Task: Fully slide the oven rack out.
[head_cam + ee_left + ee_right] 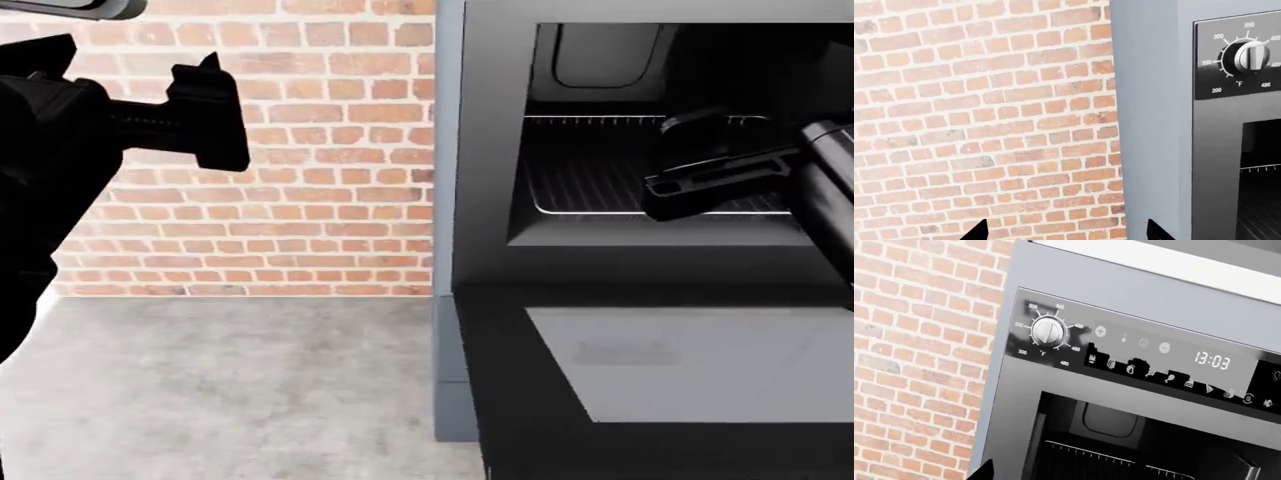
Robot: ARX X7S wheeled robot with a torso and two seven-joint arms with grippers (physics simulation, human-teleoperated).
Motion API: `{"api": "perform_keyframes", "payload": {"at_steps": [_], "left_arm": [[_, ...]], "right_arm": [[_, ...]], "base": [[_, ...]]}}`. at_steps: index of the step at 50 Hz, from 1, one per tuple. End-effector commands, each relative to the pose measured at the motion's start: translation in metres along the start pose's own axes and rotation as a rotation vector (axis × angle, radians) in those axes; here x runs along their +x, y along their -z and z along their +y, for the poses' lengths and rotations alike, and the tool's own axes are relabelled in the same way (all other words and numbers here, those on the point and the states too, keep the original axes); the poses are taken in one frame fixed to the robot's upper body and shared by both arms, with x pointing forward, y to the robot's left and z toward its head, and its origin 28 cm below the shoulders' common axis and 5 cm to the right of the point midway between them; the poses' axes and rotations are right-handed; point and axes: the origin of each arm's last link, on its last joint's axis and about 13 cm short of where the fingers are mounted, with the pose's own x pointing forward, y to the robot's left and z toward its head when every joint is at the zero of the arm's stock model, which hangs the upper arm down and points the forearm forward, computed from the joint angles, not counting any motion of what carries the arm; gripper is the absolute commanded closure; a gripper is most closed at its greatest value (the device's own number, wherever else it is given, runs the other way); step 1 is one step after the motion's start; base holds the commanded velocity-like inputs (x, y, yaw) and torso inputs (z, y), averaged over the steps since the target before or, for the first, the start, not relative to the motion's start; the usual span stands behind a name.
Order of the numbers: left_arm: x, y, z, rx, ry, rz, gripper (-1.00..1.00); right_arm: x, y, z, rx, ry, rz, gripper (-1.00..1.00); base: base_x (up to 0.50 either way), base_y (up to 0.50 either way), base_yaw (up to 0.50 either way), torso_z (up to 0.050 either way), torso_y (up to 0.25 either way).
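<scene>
The boxy grey oven (pixel 474 150) has smooth matt metal casing; its silver wire rack (pixel 587 165) gleams; the red brick wall (pixel 320 150) looks rough.

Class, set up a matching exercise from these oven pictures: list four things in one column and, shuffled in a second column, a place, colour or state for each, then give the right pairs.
Column one:
1. oven door
2. oven rack
3. left gripper
4. temperature knob

Column two:
A. in front of the brick wall
B. folded down open
C. on the black control panel
D. inside the dark cavity

Pairs: 1-B, 2-D, 3-A, 4-C
</scene>
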Motion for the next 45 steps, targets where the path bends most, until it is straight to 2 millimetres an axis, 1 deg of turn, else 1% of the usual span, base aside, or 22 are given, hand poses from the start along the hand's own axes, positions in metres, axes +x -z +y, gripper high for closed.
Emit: {"api": "perform_keyframes", "payload": {"at_steps": [1, 23, 40, 45], "left_arm": [[0.0, -0.002, -0.002, 0.017, 0.009, -0.001, -1.0], [0.002, 0.012, -0.007, -0.018, 0.031, 0.005, -1.0], [0.004, 0.01, -0.006, -0.013, 0.04, 0.011, -1.0], [0.005, 0.01, -0.007, -0.022, 0.042, 0.012, -1.0]], "right_arm": [[-0.003, 0.001, -0.002, 0.005, 0.01, 0.009, -1.0], [-0.003, 0.006, -0.002, 0.003, 0.017, 0.024, -1.0], [-0.003, 0.01, -0.001, 0.041, 0.015, 0.045, -1.0], [-0.002, 0.009, -0.002, 0.043, 0.02, 0.033, -1.0]], "base": [[0.0, -0.5, 0.0, 0.0, 0.0], [0.0, -0.5, 0.0, 0.0, 0.0], [0.01, -0.5, 0.0, 0.0, 0.0], [0.09, -0.5, 0.0, 0.0, 0.0]]}}
